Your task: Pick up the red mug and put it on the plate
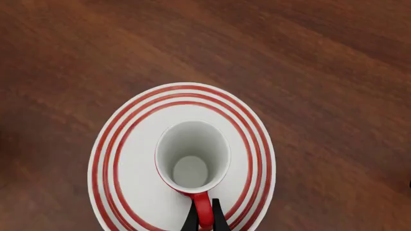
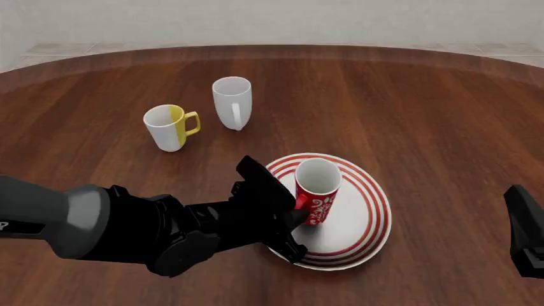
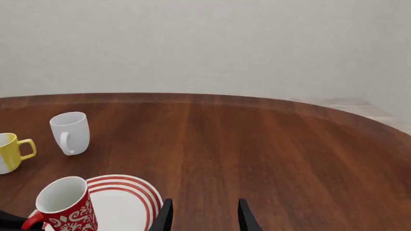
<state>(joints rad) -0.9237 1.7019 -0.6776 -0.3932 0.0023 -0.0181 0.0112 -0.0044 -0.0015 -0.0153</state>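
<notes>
The red mug with white swirls stands over the middle of the plate, leaning slightly; I cannot tell whether its base touches. The wrist view looks down into its white inside and onto the red-ringed plate. My left gripper is shut on the mug's red handle; in the front view it sits at the mug's left side. My right gripper is open and empty, right of the plate and the mug.
A white-and-yellow mug and a plain white mug stand beyond the plate to the left; both also show in the right wrist view. The right arm is at the front right edge.
</notes>
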